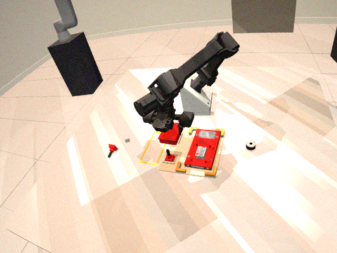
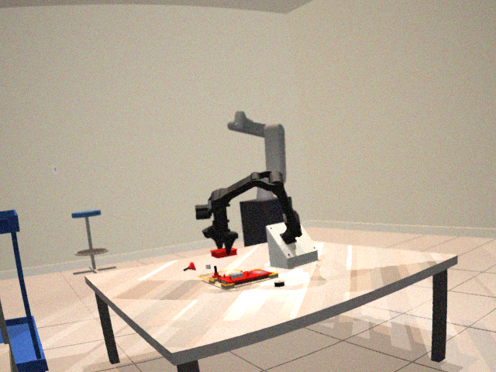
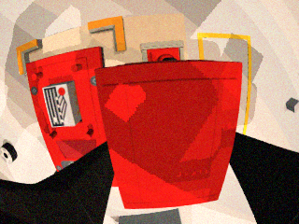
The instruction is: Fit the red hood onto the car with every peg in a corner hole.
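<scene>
The red hood (image 1: pixel 169 136) (image 2: pixel 218 253) (image 3: pixel 163 121) is held in the air, roof up. My gripper (image 3: pixel 170 142) (image 2: pixel 224 249) is shut on it, one finger on each side. In the top view the hood hangs left of the red chassis (image 1: pixel 194 159) (image 2: pixel 256 274) (image 3: pixel 86 117), beside and above the jig board. The chassis sits between the yellow corner brackets. The grey engine block (image 1: pixel 200 152) (image 2: pixel 235 275) (image 3: pixel 61 105) is on its deck, with short red pegs around it. The hood's corner holes are not visible from these views.
A red part with a black stick (image 1: pixel 169 157) (image 2: pixel 215 273) stands on the board's left side. A yellow outline (image 1: pixel 148 163) (image 3: pixel 249 84) lies beside the board. A red-and-black piece (image 1: pixel 111 148), a small grey block (image 1: pixel 127 140) and a black-and-white wheel (image 1: pixel 250 145) (image 3: pixel 8 152) lie farther out.
</scene>
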### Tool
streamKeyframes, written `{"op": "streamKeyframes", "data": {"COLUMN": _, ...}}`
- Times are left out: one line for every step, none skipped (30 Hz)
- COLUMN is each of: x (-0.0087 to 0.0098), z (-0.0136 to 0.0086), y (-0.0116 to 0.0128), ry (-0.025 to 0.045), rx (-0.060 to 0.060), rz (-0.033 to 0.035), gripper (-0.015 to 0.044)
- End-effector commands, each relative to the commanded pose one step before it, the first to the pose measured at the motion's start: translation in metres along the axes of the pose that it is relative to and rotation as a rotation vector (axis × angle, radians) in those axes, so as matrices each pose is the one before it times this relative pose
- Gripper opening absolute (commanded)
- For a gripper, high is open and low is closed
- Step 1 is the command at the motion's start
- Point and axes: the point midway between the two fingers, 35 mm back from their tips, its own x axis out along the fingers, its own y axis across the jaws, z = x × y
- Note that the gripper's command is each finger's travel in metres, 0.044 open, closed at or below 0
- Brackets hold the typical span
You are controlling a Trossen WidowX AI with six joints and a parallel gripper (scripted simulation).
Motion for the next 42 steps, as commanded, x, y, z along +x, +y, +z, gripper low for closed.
{"op": "streamKeyframes", "data": {"x": -0.00195, "z": 0.00621, "y": 0.03190, "ry": -0.00578, "rx": 0.0059, "rz": 0.00815, "gripper": 0.0000}}
{"op": "streamKeyframes", "data": {"x": 0.00018, "z": 0.00093, "y": 0.00739, "ry": 0.00026, "rx": 0.0006, "rz": 0.00198, "gripper": 0.0000}}
{"op": "streamKeyframes", "data": {"x": 0.00023, "z": 0.00077, "y": 0.00743, "ry": 0.00038, "rx": 0.0005, "rz": 0.00218, "gripper": 0.0000}}
{"op": "streamKeyframes", "data": {"x": 0.00028, "z": 0.00060, "y": 0.00747, "ry": 0.00051, "rx": 0.0005, "rz": 0.00237, "gripper": 0.0000}}
{"op": "streamKeyframes", "data": {"x": 0.00033, "z": 0.00043, "y": 0.00750, "ry": 0.00065, "rx": 0.0005, "rz": 0.00256, "gripper": 0.0000}}
{"op": "streamKeyframes", "data": {"x": 0.00037, "z": 0.00027, "y": 0.00754, "ry": 0.00079, "rx": 0.0004, "rz": 0.00275, "gripper": 0.0000}}
{"op": "streamKeyframes", "data": {"x": 0.00042, "z": 0.00010, "y": 0.00756, "ry": 0.00094, "rx": 0.0004, "rz": 0.00293, "gripper": 0.0000}}
{"op": "streamKeyframes", "data": {"x": 0.00047, "z": -0.00007, "y": 0.00758, "ry": 0.00109, "rx": 0.0004, "rz": 0.00311, "gripper": 0.0000}}
{"op": "streamKeyframes", "data": {"x": 0.00051, "z": -0.00025, "y": 0.00759, "ry": 0.00125, "rx": 0.0004, "rz": 0.00329, "gripper": 0.0000}}
{"op": "streamKeyframes", "data": {"x": 0.00056, "z": -0.00042, "y": 0.00760, "ry": 0.00142, "rx": 0.0003, "rz": 0.00346, "gripper": 0.0000}}
{"op": "streamKeyframes", "data": {"x": 0.00050, "z": -0.00048, "y": 0.00630, "ry": 0.00130, "rx": 0.0003, "rz": 0.00300, "gripper": 0.0000}}
{"op": "streamKeyframes", "data": {"x": 0.00031, "z": -0.00035, "y": 0.00378, "ry": 0.00084, "rx": 0.0002, "rz": 0.00185, "gripper": 0.0000}}
{"op": "streamKeyframes", "data": {"x": 0.00011, "z": -0.00013, "y": 0.00126, "ry": 0.00029, "rx": 0.0001, "rz": 0.00063, "gripper": 0.0000}}
{"op": "streamKeyframes", "data": {"x": 0.00000, "z": 0.00000, "y": 0.00000, "ry": 0.00000, "rx": 0.0000, "rz": 0.00000, "gripper": 0.0000}}
{"op": "streamKeyframes", "data": {"x": 0.00000, "z": 0.00000, "y": 0.00000, "ry": 0.00000, "rx": 0.0000, "rz": 0.00000, "gripper": 0.0000}}
{"op": "streamKeyframes", "data": {"x": 0.00015, "z": 0.00020, "y": -0.00085, "ry": -0.00001, "rx": 0.0000, "rz": -0.00003, "gripper": 0.0000}}
{"op": "streamKeyframes", "data": {"x": 0.00077, "z": 0.00010, "y": -0.00109, "ry": 0.00023, "rx": 0.0001, "rz": 0.00025, "gripper": 0.0000}}
{"op": "streamKeyframes", "data": {"x": 0.00154, "z": 0.00006, "y": -0.00081, "ry": 0.00020, "rx": 0.0001, "rz": 0.00026, "gripper": 0.0000}}
{"op": "streamKeyframes", "data": {"x": 0.00208, "z": 0.00003, "y": -0.00043, "ry": 0.00013, "rx": 0.0001, "rz": 0.00021, "gripper": 0.0000}}
{"op": "streamKeyframes", "data": {"x": 0.00247, "z": 0.00004, "y": -0.00018, "ry": 0.00007, "rx": 0.0001, "rz": 0.00013, "gripper": 0.0000}}
{"op": "streamKeyframes", "data": {"x": 0.00332, "z": 0.00005, "y": -0.00002, "ry": 0.00005, "rx": 0.0000, "rz": 0.00010, "gripper": 0.0000}}
{"op": "streamKeyframes", "data": {"x": 0.00370, "z": 0.00005, "y": 0.00012, "ry": 0.00002, "rx": 0.0000, "rz": 0.00006, "gripper": 0.0000}}
{"op": "streamKeyframes", "data": {"x": 0.00429, "z": 0.00005, "y": 0.00024, "ry": 0.00001, "rx": 0.0000, "rz": 0.00006, "gripper": 0.0000}}
{"op": "streamKeyframes", "data": {"x": 0.00483, "z": 0.00004, "y": 0.00035, "ry": 0.00000, "rx": 0.0000, "rz": 0.00007, "gripper": 0.0000}}
{"op": "streamKeyframes", "data": {"x": 0.00487, "z": 0.00001, "y": 0.00042, "ry": 0.00002, "rx": 0.0000, "rz": 0.00013, "gripper": 0.0000}}
{"op": "streamKeyframes", "data": {"x": 0.00502, "z": -0.00004, "y": 0.00050, "ry": 0.00006, "rx": 0.0000, "rz": 0.00025, "gripper": 0.0000}}
{"op": "streamKeyframes", "data": {"x": 0.00515, "z": -0.00009, "y": 0.00059, "ry": 0.00011, "rx": 0.0000, "rz": 0.00040, "gripper": 0.0000}}
{"op": "streamKeyframes", "data": {"x": 0.00516, "z": -0.00012, "y": 0.00069, "ry": 0.00016, "rx": 0.0000, "rz": 0.00056, "gripper": 0.0000}}
{"op": "streamKeyframes", "data": {"x": 0.00405, "z": -0.00007, "y": 0.00066, "ry": 0.00017, "rx": 0.0000, "rz": 0.00055, "gripper": 0.0000}}
{"op": "streamKeyframes", "data": {"x": 0.00183, "z": 0.00019, "y": 0.00133, "ry": 0.00008, "rx": 0.0000, "rz": 0.00031, "gripper": 0.0000}}
{"op": "streamKeyframes", "data": {"x": 0.00109, "z": 0.00011, "y": 0.00080, "ry": 0.00006, "rx": 0.0000, "rz": 0.00021, "gripper": 0.0000}}
{"op": "streamKeyframes", "data": {"x": 0.00039, "z": 0.00004, "y": 0.00028, "ry": 0.00002, "rx": 0.0000, "rz": 0.00008, "gripper": 0.0000}}
{"op": "streamKeyframes", "data": {"x": 0.00000, "z": 0.00000, "y": 0.00000, "ry": 0.00000, "rx": 0.0000, "rz": 0.00000, "gripper": 0.0000}}
{"op": "streamKeyframes", "data": {"x": 0.00000, "z": 0.00009, "y": -0.00004, "ry": -0.00001, "rx": 0.0000, "rz": -0.00001, "gripper": 0.0000}}
{"op": "streamKeyframes", "data": {"x": 0.00000, "z": 0.00000, "y": 0.00000, "ry": 0.00000, "rx": 0.0000, "rz": 0.00000, "gripper": 0.0000}}
{"op": "streamKeyframes", "data": {"x": 0.00000, "z": 0.00010, "y": -0.00005, "ry": 0.00000, "rx": 0.0000, "rz": 0.00000, "gripper": 0.0000}}
{"op": "streamKeyframes", "data": {"x": 0.00000, "z": 0.00027, "y": 0.00002, "ry": -0.00001, "rx": 0.0000, "rz": 0.00000, "gripper": 0.0000}}
{"op": "streamKeyframes", "data": {"x": 0.00000, "z": 0.00020, "y": 0.00001, "ry": -0.00001, "rx": 0.0000, "rz": 0.00000, "gripper": 0.0000}}
{"op": "streamKeyframes", "data": {"x": 0.00000, "z": 0.00000, "y": 0.00000, "ry": 0.00000, "rx": 0.0000, "rz": 0.00000, "gripper": 0.0000}}
{"op": "streamKeyframes", "data": {"x": 0.00000, "z": 0.00000, "y": 0.00000, "ry": 0.00000, "rx": 0.0000, "rz": 0.00000, "gripper": 0.0000}}
{"op": "streamKeyframes", "data": {"x": 0.00000, "z": 0.00000, "y": 0.00000, "ry": 0.00000, "rx": 0.0000, "rz": 0.00000, "gripper": 0.0000}}
{"op": "streamKeyframes", "data": {"x": 0.00000, "z": 0.00000, "y": 0.00000, "ry": 0.00000, "rx": 0.0000, "rz": 0.00000, "gripper": 0.0000}}
